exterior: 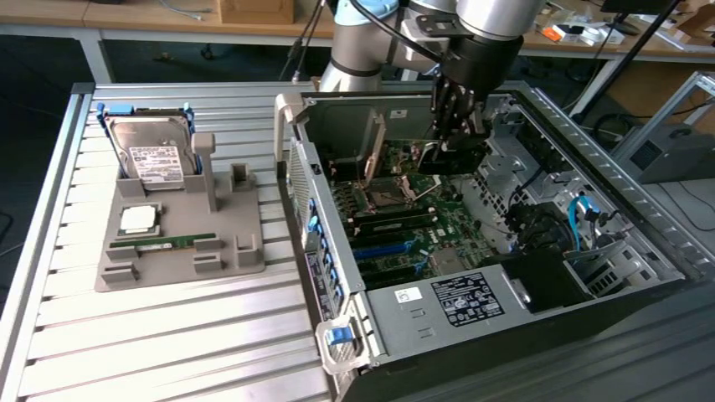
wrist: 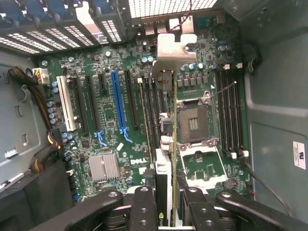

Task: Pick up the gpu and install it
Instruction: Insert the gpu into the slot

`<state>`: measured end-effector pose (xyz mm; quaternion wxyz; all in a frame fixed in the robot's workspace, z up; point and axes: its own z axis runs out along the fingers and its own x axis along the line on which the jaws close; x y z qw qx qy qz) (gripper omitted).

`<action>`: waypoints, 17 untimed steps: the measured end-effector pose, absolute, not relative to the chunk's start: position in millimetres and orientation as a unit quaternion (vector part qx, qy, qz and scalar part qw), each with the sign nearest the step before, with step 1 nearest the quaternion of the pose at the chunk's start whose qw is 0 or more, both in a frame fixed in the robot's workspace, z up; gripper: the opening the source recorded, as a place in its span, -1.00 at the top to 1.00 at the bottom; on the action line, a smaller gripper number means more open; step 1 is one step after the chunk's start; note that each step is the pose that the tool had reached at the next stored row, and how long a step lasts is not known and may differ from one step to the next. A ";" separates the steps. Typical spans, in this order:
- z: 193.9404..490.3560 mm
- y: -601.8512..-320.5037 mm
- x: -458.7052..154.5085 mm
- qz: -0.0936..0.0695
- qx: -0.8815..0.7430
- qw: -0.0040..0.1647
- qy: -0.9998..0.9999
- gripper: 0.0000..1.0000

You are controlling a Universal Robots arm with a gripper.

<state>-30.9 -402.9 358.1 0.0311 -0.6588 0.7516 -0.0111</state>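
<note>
The gpu (exterior: 451,158) hangs inside the open computer case (exterior: 625,209), above the green motherboard (exterior: 447,222). My gripper (exterior: 456,134) is shut on its upper edge. In the wrist view the gpu (wrist: 164,166) is seen edge-on as a thin card between my two black fingers (wrist: 143,207), with its silver bracket (wrist: 172,48) at the far end near the case's rear slots. The card hovers over the motherboard (wrist: 96,144) between the black expansion slots and the empty CPU socket (wrist: 195,120), roughly parallel to the slots. Whether it touches a slot cannot be told.
A grey holder tray (exterior: 179,260) on the exterior view's left carries a hard drive (exterior: 151,155), a processor chip (exterior: 139,219) and a green memory stick (exterior: 167,243). A blue slot (wrist: 119,108), a white slot (wrist: 65,103), a heatsink (wrist: 103,167) and cables (wrist: 43,144) surround the card.
</note>
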 end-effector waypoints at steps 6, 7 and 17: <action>358.1 -402.9 -30.9 -0.011 -0.667 0.031 0.744 0.47; 358.1 -402.9 -30.9 -0.011 -0.669 0.031 0.742 0.47; 358.1 -402.9 -30.9 -0.010 -0.681 0.031 0.731 0.47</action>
